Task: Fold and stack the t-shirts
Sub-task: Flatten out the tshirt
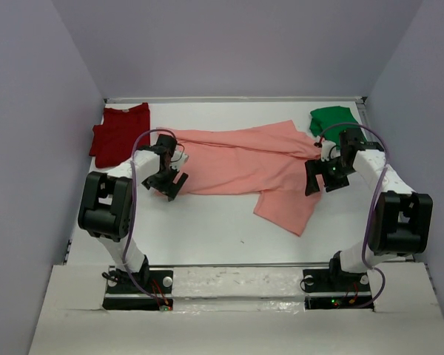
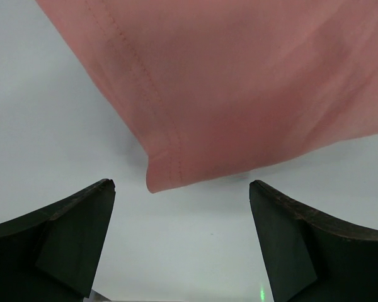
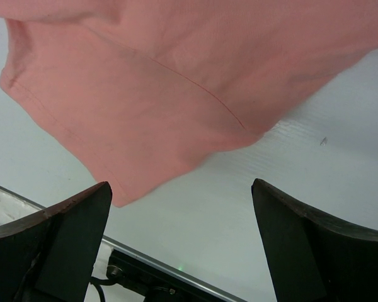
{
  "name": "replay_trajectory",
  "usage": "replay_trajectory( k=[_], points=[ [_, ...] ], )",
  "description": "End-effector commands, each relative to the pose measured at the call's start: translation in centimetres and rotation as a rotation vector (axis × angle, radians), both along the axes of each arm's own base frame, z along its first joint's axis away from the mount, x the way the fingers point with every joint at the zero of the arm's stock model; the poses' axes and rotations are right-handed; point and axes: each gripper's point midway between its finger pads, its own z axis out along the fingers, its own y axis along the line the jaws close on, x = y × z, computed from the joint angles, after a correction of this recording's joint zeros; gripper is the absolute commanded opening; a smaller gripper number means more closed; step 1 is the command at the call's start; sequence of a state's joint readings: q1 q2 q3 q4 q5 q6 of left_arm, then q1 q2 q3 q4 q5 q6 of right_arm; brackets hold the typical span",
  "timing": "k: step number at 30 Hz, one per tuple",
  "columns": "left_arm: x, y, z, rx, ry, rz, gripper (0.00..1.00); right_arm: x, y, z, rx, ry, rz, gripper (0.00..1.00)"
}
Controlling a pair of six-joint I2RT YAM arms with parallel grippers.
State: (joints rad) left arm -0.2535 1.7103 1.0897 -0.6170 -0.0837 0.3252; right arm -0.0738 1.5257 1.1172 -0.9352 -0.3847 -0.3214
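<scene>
Centrally, salmon-pink shirt spread — left gripper, right gripper gaping.

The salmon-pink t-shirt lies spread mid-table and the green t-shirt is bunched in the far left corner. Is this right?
No: the top view shows the green t-shirt bunched in the far right corner. The salmon-pink t-shirt does lie spread mid-table.

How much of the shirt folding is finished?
Nothing looks finished: no stack. The salmon-pink cloth t-shirt lies spread out in the middle. In hand: the left pincer and right pincer hover open at its opposite ends, gripping nothing. Left to do: fold it, then the dark red cloth t-shirt at the far left and the bright green cloth t-shirt at the far right, and stack all three.
</scene>
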Motion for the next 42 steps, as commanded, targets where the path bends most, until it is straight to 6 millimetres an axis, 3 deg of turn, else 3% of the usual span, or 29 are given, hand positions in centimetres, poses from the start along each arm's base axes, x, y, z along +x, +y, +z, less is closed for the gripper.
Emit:
replay_trajectory(
  k=[1,11,17,18,19,21,24,32,42],
  points=[
    [-0.1,1.2,1.2,0.049,-0.053,0.002,0.99,0.1,-0.1,0.3,0.003,-0.01,-0.003,0.97],
    [1.8,0.4,2.5,0.007,-0.13,0.01,0.96,0.1,0.0,0.0,0.008,0.0,-0.005,0.93],
    [2.5,-0.1,2.1,-0.011,-0.145,-0.006,0.65,0.1,-0.1,-0.1,0.007,0.002,-0.007,0.93],
    [2.5,0.0,1.8,-0.007,-0.141,-0.006,0.58,0.1,-0.1,-0.1,0.007,0.003,-0.007,0.93],
    [2.5,0.1,1.7,-0.005,-0.138,-0.007,0.39,0.1,0.0,0.0,0.008,0.0,-0.006,0.92],
    [2.5,0.0,1.2,-0.004,-0.134,-0.009,0.2,0.1,-0.1,0.0,0.005,0.0,-0.007,0.92],
    [2.4,0.0,0.8,-0.005,-0.122,-0.013,0.01,0.1,-0.2,0.0,-0.003,0.0,-0.01,0.92],
    [2.1,0.0,0.4,-0.005,-0.112,-0.025,0.0,0.2,-0.5,-0.1,-0.018,0.0,-0.011,0.91],
    [5.0,0.9,2.5,0.053,-0.24,0.027,0.0,0.0,-0.4,0.1,-0.011,0.003,-0.011,0.9]
  ],
)
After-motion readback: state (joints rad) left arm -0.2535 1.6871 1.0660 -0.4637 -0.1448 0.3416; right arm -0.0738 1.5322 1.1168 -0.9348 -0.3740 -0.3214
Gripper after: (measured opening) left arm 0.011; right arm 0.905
